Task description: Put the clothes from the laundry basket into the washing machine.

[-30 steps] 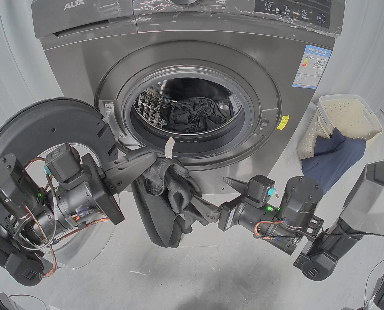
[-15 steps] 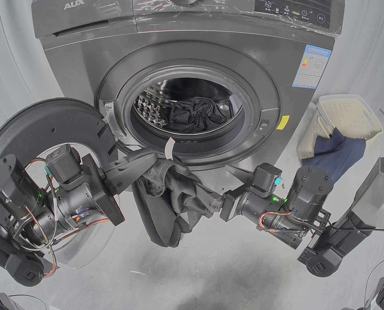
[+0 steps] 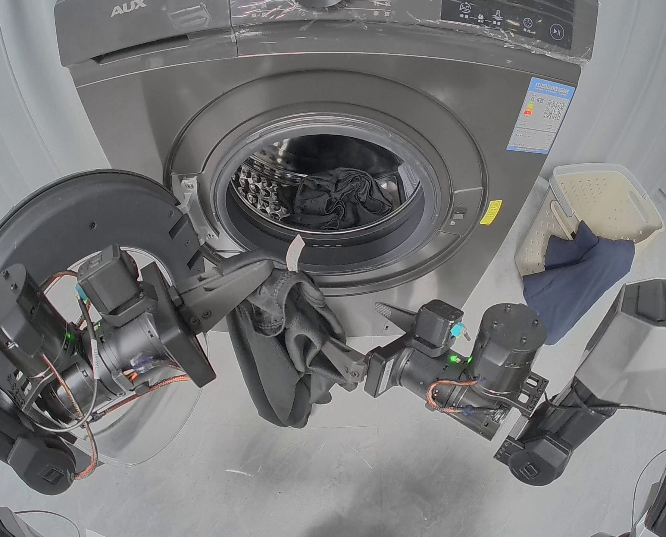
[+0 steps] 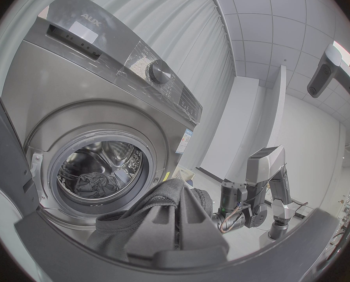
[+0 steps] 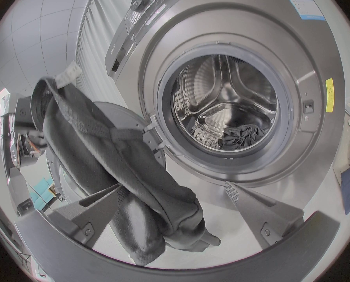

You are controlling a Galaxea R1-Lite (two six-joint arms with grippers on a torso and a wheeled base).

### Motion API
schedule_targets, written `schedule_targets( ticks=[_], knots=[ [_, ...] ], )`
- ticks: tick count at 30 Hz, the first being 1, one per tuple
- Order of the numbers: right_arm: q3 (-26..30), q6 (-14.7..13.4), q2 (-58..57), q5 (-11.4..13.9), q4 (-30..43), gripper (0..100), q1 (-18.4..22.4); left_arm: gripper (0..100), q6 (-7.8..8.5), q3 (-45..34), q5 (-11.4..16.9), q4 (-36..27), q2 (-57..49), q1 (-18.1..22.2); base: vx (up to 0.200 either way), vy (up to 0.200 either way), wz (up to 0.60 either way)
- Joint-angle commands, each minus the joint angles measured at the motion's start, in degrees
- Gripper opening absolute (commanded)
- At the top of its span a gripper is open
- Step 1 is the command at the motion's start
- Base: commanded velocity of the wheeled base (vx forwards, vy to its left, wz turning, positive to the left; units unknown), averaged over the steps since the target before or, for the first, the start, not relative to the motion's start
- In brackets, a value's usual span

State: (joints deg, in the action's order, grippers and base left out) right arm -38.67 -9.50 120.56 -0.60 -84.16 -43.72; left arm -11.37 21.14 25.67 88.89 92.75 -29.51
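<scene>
Backdrop is a pale grey pleated curtain (image 3: 19, 98), with smooth light-grey floor (image 3: 392, 471) running out below it. Above the curtain there's a square-tile grid ceiling (image 4: 284, 24) with one lit panel (image 5: 0, 97). Past the curtain's end: white wall (image 4: 237, 130) and a boxed pillar (image 4: 275, 110).

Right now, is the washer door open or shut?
Open: the door hangs swung to the robot's left, and the drum shows a dark garment inside.

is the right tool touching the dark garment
Touching. In the right wrist view the dark garment lies against one finger of the open right tool.
</scene>
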Motion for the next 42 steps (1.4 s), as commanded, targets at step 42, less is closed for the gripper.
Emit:
schedule_targets(
  ticks=[42],
  knots=[
    [-0.3, 0.0, 2.0, 0.4, -2.1, 100, -1.8, 0, -0.05, 0.2, 0.3, 0.0, -0.6, 0.6, 0.000, 0.000, 0.00]
  ],
)
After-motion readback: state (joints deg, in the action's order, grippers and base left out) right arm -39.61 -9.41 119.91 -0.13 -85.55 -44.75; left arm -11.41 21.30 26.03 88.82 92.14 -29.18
